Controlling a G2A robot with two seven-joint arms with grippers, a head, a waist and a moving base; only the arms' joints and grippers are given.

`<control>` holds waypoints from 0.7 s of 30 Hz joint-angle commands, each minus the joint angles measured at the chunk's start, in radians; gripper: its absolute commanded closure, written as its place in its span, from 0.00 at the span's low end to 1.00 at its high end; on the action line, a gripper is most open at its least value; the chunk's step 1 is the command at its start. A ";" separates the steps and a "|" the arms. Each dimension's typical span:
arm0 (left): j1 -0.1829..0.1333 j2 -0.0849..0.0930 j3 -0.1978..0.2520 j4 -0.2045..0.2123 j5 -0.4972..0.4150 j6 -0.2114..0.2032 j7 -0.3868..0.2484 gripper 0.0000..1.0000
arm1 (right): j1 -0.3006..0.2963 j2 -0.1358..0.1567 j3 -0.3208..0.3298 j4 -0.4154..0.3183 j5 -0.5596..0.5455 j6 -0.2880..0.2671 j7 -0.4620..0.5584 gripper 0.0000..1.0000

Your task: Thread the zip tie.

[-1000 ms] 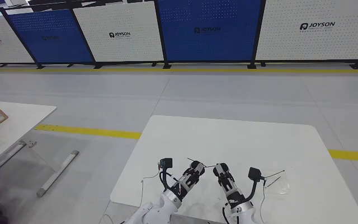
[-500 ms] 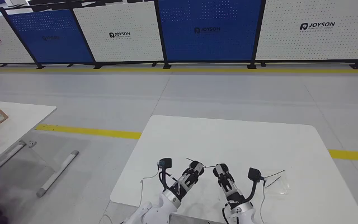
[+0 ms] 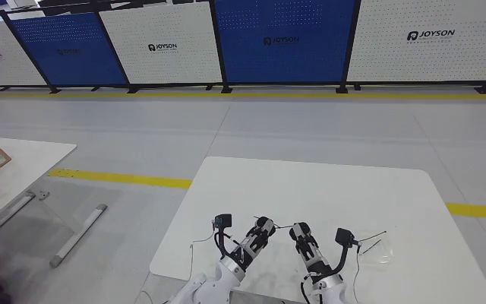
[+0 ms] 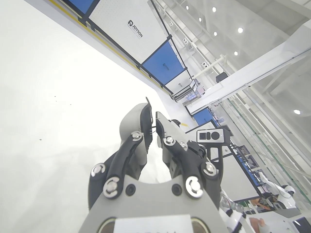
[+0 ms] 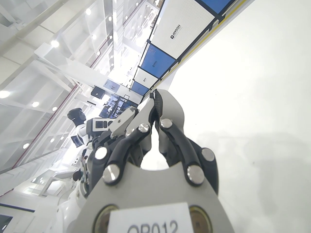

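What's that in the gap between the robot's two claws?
A thin black zip tie spans that gap, running from the left gripper toward the right gripper, over the white table. The top view shows it.

- zip tie [image 3: 279,226]: thin black strip, raised off the white table [image 3: 319,190] near its front edge, lying roughly level.
- One part sits pinched between the closed-in fingers of the left gripper [image 3: 263,224]; in the left wrist view it shows as a fine dark strand [image 4: 152,122] across the narrow gap.
- A short tip sticks out past that gripper on its far side.
- The other end runs toward the right gripper [image 3: 298,228], whose fingers are pressed together; contact there is too small to tell.
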 commanded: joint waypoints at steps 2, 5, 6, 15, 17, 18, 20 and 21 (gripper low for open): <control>-0.001 0.000 0.000 0.001 0.000 0.003 -0.002 1.00 | 0.000 0.000 0.000 0.000 -0.003 -0.001 0.001 1.00; -0.002 0.000 0.002 0.003 0.003 0.004 -0.006 1.00 | 0.000 0.000 0.001 -0.001 0.000 -0.005 0.000 1.00; -0.002 0.000 0.003 0.003 0.004 0.004 -0.008 1.00 | 0.000 -0.001 0.001 -0.001 0.002 -0.006 0.000 1.00; 0.005 0.002 -0.005 -0.011 -0.111 -0.045 -0.084 1.00 | 0.014 -0.002 0.002 0.008 0.032 -0.006 0.033 1.00; 0.006 0.002 -0.010 -0.012 -0.123 -0.050 -0.089 1.00 | 0.015 -0.002 0.003 0.010 0.037 -0.008 0.041 1.00; 0.005 0.003 -0.015 -0.013 -0.128 -0.051 -0.088 1.00 | 0.016 -0.002 0.005 0.010 0.046 -0.009 0.045 1.00; 0.007 0.003 -0.016 -0.014 -0.124 -0.051 -0.083 1.00 | 0.016 -0.002 0.009 0.008 0.058 -0.013 0.050 0.30; 0.007 0.003 -0.018 -0.015 -0.121 -0.048 -0.072 1.00 | 0.015 -0.002 0.012 0.006 0.067 -0.019 0.052 0.00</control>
